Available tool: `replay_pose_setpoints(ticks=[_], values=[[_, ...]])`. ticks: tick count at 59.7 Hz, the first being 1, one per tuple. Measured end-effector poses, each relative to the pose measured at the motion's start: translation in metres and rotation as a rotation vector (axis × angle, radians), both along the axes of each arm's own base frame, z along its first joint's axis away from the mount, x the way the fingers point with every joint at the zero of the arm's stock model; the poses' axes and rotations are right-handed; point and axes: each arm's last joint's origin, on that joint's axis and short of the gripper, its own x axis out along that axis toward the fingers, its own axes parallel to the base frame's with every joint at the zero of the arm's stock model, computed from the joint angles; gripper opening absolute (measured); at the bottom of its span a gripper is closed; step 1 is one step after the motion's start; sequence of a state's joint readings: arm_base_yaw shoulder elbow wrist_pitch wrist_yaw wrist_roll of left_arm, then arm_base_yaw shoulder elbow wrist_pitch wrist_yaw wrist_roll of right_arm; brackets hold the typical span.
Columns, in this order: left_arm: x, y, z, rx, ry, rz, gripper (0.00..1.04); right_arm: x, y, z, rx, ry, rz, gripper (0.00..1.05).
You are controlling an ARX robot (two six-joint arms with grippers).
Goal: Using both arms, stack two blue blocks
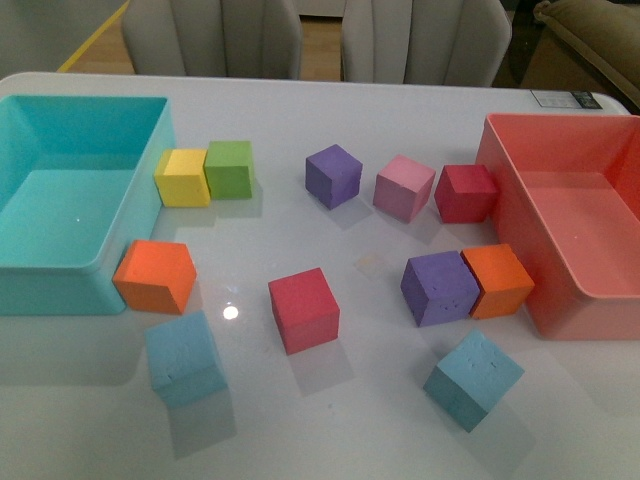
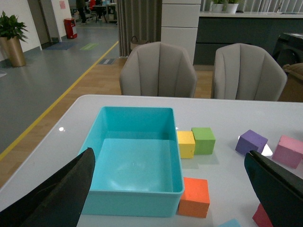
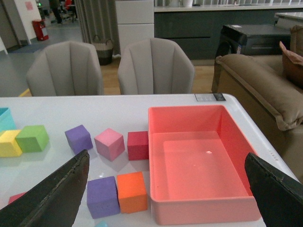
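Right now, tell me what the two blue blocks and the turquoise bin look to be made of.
Left blue block and right blue block: likely foam, matte, tiny pits in the faces, no glare. Turquoise bin: probably moulded plastic, smooth, faintly glossy, with a small bright highlight on its floor.

Front looks down; wrists look forward; all share table [image 1: 330, 440].
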State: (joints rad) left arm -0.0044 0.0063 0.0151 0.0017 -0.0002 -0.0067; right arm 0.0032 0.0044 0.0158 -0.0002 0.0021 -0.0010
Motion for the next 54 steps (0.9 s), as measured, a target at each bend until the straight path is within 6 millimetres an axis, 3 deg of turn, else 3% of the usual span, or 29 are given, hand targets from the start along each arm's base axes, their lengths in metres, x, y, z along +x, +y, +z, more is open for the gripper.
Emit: replay_pose_setpoints(ticks=[50,54], values=[[0.0,0.0,0.0,0.0,0.0,0.0,0.96,0.0001,0.0001,0.0,-0.003,0.003,0.005,0.96],[0.0,0.0,0.0,0.0,0.0,0.0,0.96,0.0016,-0.0005,-0.0013,-0.073,0.233,0.135,0.96]])
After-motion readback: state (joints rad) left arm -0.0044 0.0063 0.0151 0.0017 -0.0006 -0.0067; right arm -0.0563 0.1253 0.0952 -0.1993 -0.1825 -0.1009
